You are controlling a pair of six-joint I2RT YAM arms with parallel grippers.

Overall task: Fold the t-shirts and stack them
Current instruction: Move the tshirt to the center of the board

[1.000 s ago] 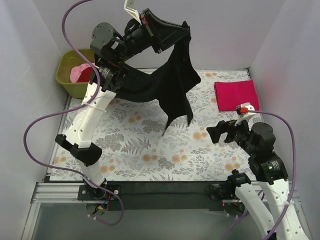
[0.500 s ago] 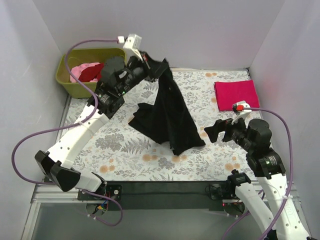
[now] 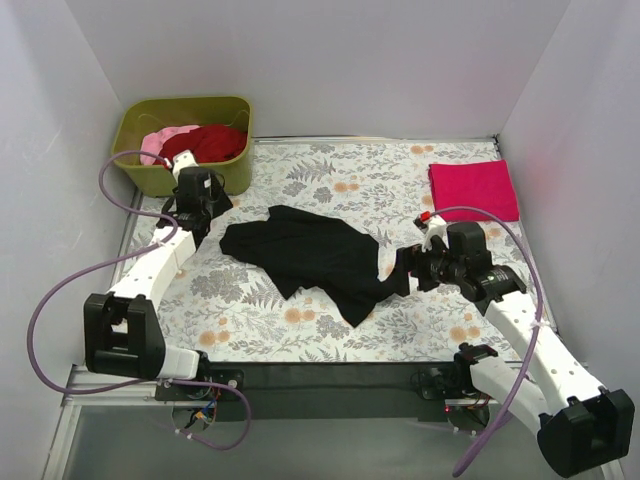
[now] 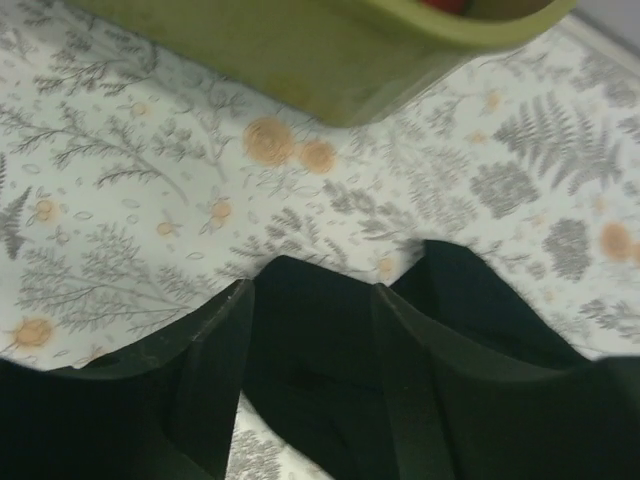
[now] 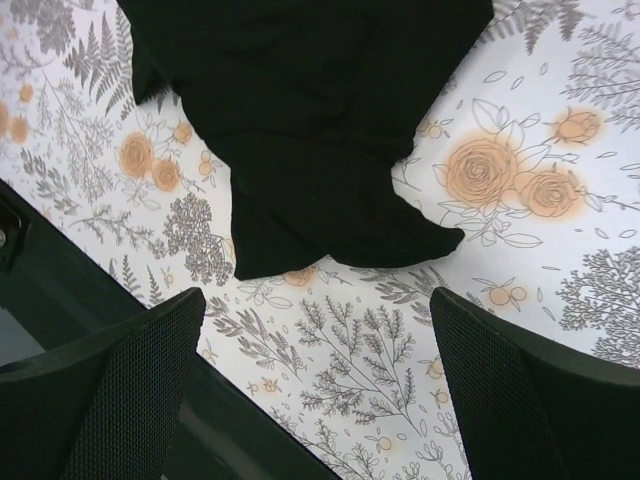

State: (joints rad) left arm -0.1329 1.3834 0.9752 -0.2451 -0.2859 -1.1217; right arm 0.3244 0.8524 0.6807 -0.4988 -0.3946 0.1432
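Black t-shirt [image 3: 310, 252] lies crumpled, long axis diagonal between 2 claws: right gripper [image 5: 318, 300] spread wide facing its hem, left gripper [image 4: 312, 290] parted over its opposite end.

Bright, even light, soft shadows; left wrist view slightly blurred.

The left arm [image 3: 150, 266] and right arm [image 3: 532, 328] have white link shells, black joint housings and black bases. A lilac cable [image 3: 60, 290] loops beside each. A white tab [image 3: 431, 221] with a red spot sits by the right wrist. The right end effector [image 5: 315, 300] has black fingers [image 5: 110, 400] with fine mesh faces. The left end effector [image 4: 310, 290] is smooth black.
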